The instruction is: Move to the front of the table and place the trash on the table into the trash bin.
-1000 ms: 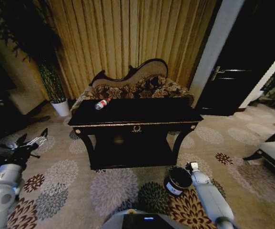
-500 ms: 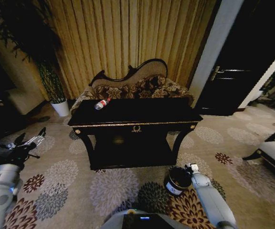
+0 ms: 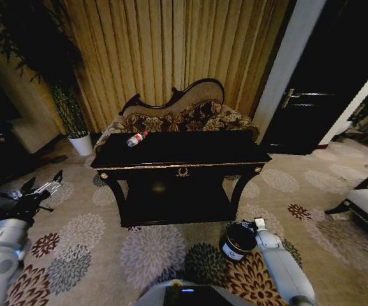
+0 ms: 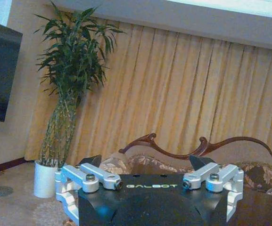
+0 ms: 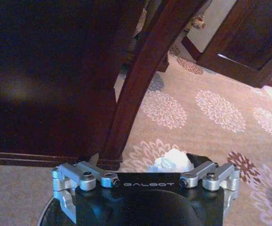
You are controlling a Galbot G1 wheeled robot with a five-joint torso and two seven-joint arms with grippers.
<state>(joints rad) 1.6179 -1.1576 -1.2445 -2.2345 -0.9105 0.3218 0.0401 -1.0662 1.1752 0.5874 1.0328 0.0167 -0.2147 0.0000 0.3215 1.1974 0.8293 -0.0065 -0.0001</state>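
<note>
R gripper (image 3: 252,224) is low at the rim of the trash bin (image 3: 237,241), just off the table's front-right leg; jaws fully open. In the R wrist view a white crumpled scrap (image 5: 171,161) sits right ahead of the gripper (image 5: 147,175), not gripped, loose at the bin's mouth. Bin stands on the carpet (image 3: 152,252) in front of the table, toward its right end, white label facing the robot.

L gripper (image 3: 41,189) hangs in the air well to the left of the table, about level w/ the lower shelf in the head view, fingers (image 3: 55,186) spread apart, nothing between them. L wrist view looks past the gripper (image 4: 150,181) to the curtain (image 4: 183,99), a plant (image 4: 67,89) in a white pot, and the sofa back.

Table (image 3: 190,148) is black, glossy, gold trim on the front edge. A clear bottle (image 3: 136,138) w/ red cap lies on its side at the table's back-left corner. Sofa (image 3: 184,111) is right behind the table.
</note>
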